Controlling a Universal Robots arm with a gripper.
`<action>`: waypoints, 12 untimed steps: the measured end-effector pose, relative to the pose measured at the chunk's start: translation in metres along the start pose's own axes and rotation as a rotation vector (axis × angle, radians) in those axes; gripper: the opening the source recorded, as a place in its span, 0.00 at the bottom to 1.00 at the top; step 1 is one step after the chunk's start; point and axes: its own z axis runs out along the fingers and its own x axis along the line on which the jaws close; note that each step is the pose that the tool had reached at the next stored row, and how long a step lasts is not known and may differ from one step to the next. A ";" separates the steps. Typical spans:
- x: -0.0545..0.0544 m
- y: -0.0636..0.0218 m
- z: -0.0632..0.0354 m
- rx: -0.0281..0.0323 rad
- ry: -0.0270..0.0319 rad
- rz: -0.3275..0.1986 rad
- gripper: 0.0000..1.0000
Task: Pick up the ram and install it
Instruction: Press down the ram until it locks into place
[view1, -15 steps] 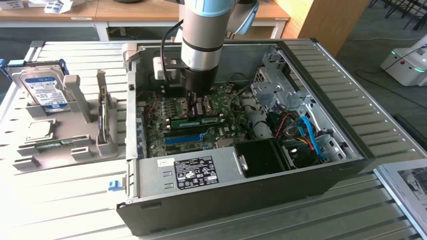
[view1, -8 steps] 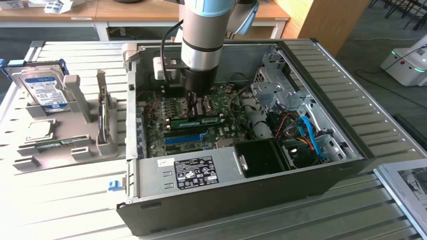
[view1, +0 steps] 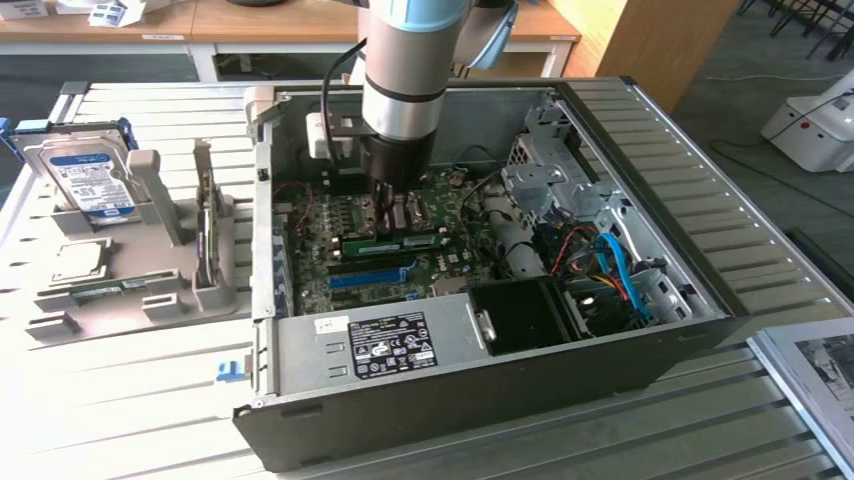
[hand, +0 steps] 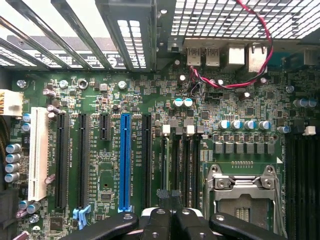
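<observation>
Open PC case (view1: 694, 290) holding motherboard (view1: 387, 250), power supply (view1: 380, 340), cables. Gripper (view1: 391, 222) down inside case at board centre, fingers together, pressing on ram (view1: 394, 242) lying in slot; blue slot (view1: 367, 277) at 6 o'clock of ram. Grey holder (view1: 120, 270) at 9 o'clock of case, carrying hard drive (view1: 83, 178) and processor chip (view1: 80, 262). Wrist view: gripper (hand: 169, 216) closed over the memory slots beside empty CPU socket (hand: 242, 192).

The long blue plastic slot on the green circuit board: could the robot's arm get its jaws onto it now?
Probably yes. The dark computer case lies open, the shut jaws hang above the board near the long blue slot, and nothing covers it.
</observation>
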 end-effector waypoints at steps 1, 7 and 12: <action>0.000 0.0001 -0.0015 -0.0001 0.0002 0.000 0.10; 0.000 0.0002 -0.0042 0.0000 0.0002 0.000 0.10; 0.000 0.0053 -0.0040 -0.0001 0.0003 0.000 0.10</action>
